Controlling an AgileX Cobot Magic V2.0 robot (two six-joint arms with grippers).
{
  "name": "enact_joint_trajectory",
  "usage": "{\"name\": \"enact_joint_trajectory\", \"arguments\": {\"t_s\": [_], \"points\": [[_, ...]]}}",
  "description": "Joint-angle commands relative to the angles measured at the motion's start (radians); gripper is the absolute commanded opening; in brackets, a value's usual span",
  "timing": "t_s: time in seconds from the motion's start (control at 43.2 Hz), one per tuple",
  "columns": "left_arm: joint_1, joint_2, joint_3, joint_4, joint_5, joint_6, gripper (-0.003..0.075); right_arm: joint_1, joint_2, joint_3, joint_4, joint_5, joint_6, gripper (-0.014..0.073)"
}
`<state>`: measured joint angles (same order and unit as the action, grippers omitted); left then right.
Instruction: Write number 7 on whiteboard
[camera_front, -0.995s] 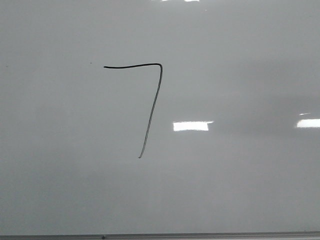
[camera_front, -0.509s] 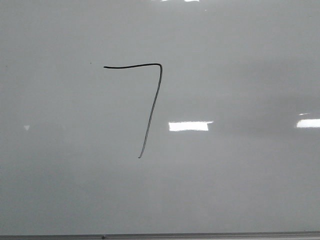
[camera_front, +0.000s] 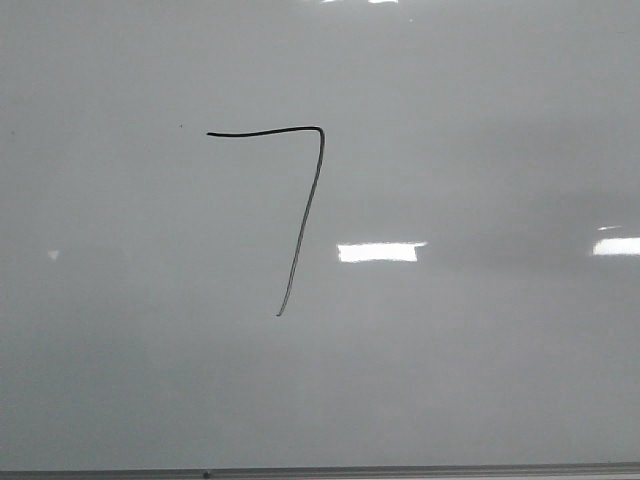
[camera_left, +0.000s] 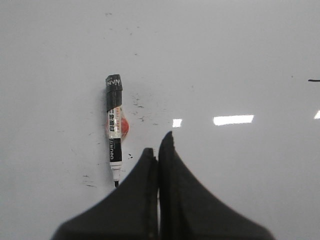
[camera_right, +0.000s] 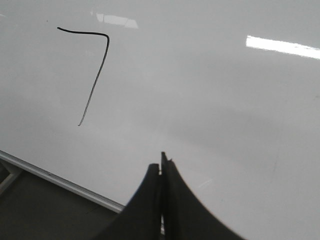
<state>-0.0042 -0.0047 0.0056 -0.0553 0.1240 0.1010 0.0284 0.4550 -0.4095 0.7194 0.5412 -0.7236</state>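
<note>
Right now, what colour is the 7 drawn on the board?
Black: the number 7 is a thin line on the pale grey-white whiteboard, clearest in the front view.

Both end effectors (camera_left: 158, 150) (camera_right: 161, 167) closed, empty.

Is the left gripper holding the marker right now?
No, the left gripper is shut on nothing; the marker lies beside it on the whiteboard.

A marker pen (camera_left: 114, 129) lies flat on the pale surface, uncapped, its black writing tip bare at one end and a black section at the other. Its barrel is black and white with printed text, and an orange-red smudge (camera_left: 125, 128) sits just beside its middle. Small dark ink specks (camera_left: 142, 112) lie scattered near it.
</note>
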Motion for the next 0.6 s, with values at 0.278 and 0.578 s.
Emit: {"name": "enact_joint_trajectory", "arguments": {"t_s": [0.278, 0.578], "points": [[0.001, -0.014, 0.004, -0.005, -0.091, -0.009, -0.002, -0.005, 0.003, -0.026, 0.034, -0.054, -0.002, -0.0061], [0.001, -0.014, 0.004, -0.005, -0.091, -0.009, -0.002, -0.005, -0.012, -0.011, -0.031, -0.143, 0.005, -0.0061]]}}
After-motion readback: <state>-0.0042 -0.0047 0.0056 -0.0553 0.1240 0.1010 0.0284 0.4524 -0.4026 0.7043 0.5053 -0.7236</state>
